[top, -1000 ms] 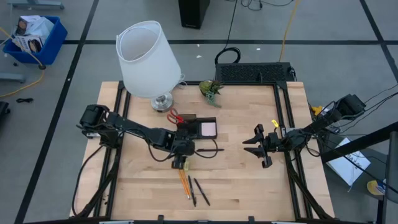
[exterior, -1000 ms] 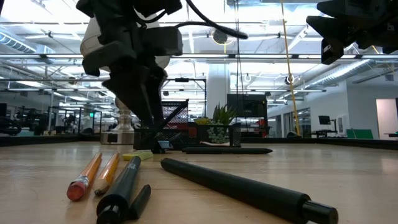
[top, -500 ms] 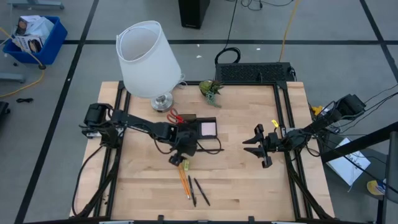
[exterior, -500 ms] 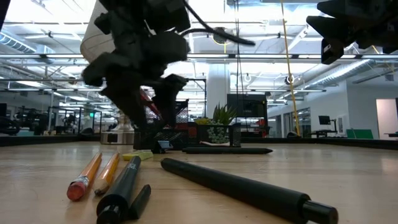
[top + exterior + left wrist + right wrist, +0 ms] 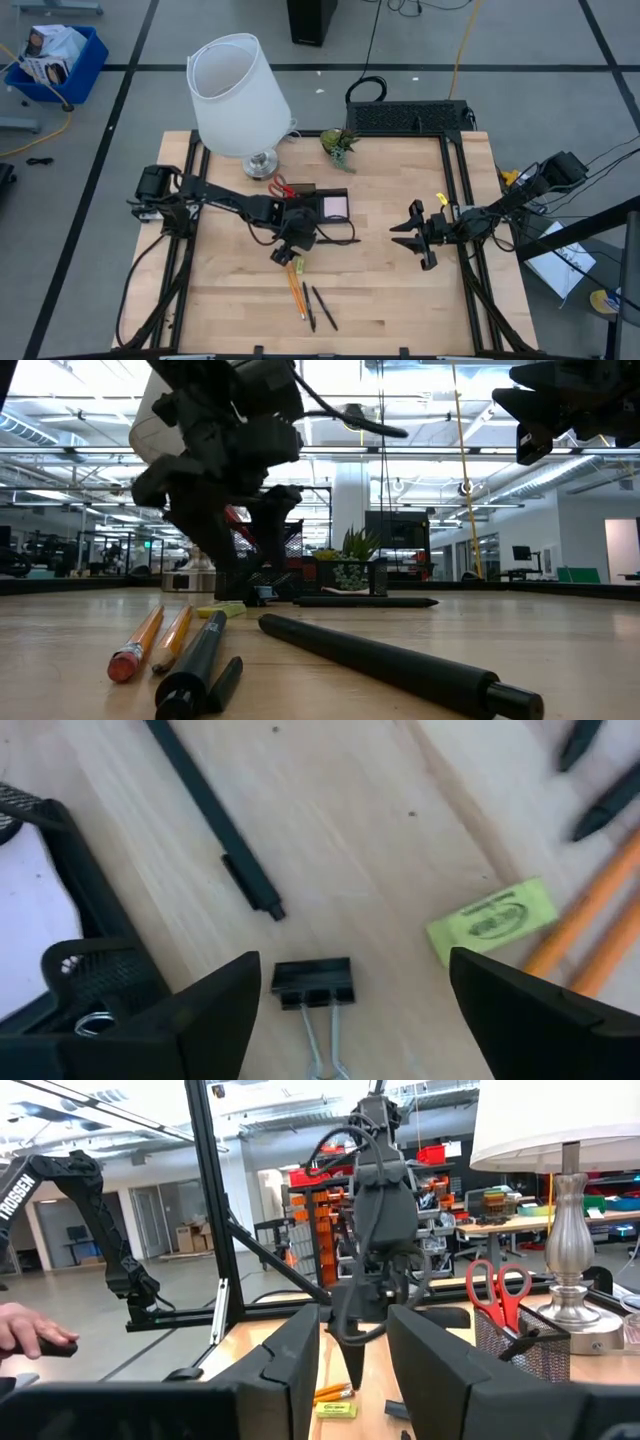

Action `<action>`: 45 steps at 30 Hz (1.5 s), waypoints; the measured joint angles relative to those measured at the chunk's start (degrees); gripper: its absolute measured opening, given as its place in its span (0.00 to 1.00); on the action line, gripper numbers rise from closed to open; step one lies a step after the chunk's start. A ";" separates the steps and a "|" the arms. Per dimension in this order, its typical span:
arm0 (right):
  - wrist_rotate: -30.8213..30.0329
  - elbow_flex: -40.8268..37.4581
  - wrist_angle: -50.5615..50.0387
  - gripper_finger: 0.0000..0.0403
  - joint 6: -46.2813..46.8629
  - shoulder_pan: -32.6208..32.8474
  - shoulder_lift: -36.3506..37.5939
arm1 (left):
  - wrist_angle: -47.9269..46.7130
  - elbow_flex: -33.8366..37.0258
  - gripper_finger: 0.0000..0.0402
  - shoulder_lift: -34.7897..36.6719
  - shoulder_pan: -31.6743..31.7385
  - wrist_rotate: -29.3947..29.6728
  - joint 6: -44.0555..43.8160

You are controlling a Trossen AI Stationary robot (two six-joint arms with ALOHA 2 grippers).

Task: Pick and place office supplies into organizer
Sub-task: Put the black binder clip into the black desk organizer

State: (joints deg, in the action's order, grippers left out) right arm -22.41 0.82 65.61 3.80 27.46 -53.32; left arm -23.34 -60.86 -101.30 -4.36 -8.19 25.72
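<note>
Two tools noted: we see left tool (image 5: 345, 1010) spread wide, empty, above black clip (image 5: 312, 984); right tool (image 5: 425, 240) part-open, empty, idle above table (image 5: 400, 300).

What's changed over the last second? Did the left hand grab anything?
The left hand twisted and dropped slightly and now hovers open over a black binder clip, holding nothing. The right hand, pencils, pens, and yellow eraser stayed put.

A white-shaded lamp (image 5: 238, 98), a small green plant (image 5: 339, 143) and what looks like an eraser (image 5: 492, 920) share the table (image 5: 400, 290).
</note>
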 joint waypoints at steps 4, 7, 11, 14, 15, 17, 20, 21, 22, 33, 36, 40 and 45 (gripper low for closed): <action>0.00 0.00 0.01 0.29 0.01 0.00 0.00 | 3.13 1.98 0.79 0.00 0.11 0.27 0.10; 0.00 0.00 0.01 0.29 -0.01 0.00 0.00 | 3.78 2.79 0.78 -0.08 0.34 0.31 0.10; 0.00 0.00 0.01 0.29 -0.01 0.00 0.02 | 3.69 3.06 0.78 -1.80 1.17 0.33 0.05; 0.00 0.00 -0.48 0.29 0.00 0.01 -0.02 | 5.76 2.84 0.78 -3.55 1.55 0.01 -0.24; -0.01 0.00 -0.64 0.29 0.01 0.01 -0.02 | 6.01 2.84 0.77 -3.92 1.73 -0.21 -0.39; 0.00 0.00 -1.66 0.29 -0.01 0.02 0.01 | 6.62 2.84 0.75 -4.31 1.90 -0.87 -0.34; 0.00 0.00 -1.49 0.29 0.01 0.02 0.00 | 6.83 2.84 0.71 -4.33 1.99 -0.85 -0.10; 0.00 0.00 -1.75 0.29 0.00 0.00 -0.02 | 6.83 2.84 0.69 -4.35 1.99 -0.89 -0.06; 0.00 0.00 -1.85 0.29 0.01 0.00 -0.02 | 6.83 2.85 0.67 -4.35 2.01 -0.95 -0.05; 0.00 0.00 -1.66 0.29 -0.01 0.02 0.00 | 6.97 2.90 0.45 -4.48 1.95 -1.45 -0.99; 0.00 -0.01 -1.65 0.29 0.01 0.02 0.00 | 7.33 2.90 0.41 -4.50 1.96 -1.17 -1.74; 0.00 0.00 -1.65 0.29 -0.01 0.01 0.00 | 8.16 2.93 0.38 -4.33 1.99 -0.72 -3.89; 0.00 0.00 -1.65 0.29 -0.01 0.02 0.00 | 8.28 3.01 0.43 -3.24 1.13 0.42 -4.45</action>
State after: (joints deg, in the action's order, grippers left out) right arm -22.41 0.82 63.96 3.79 27.49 -53.32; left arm -15.06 -57.84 -104.53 -3.23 -7.77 21.27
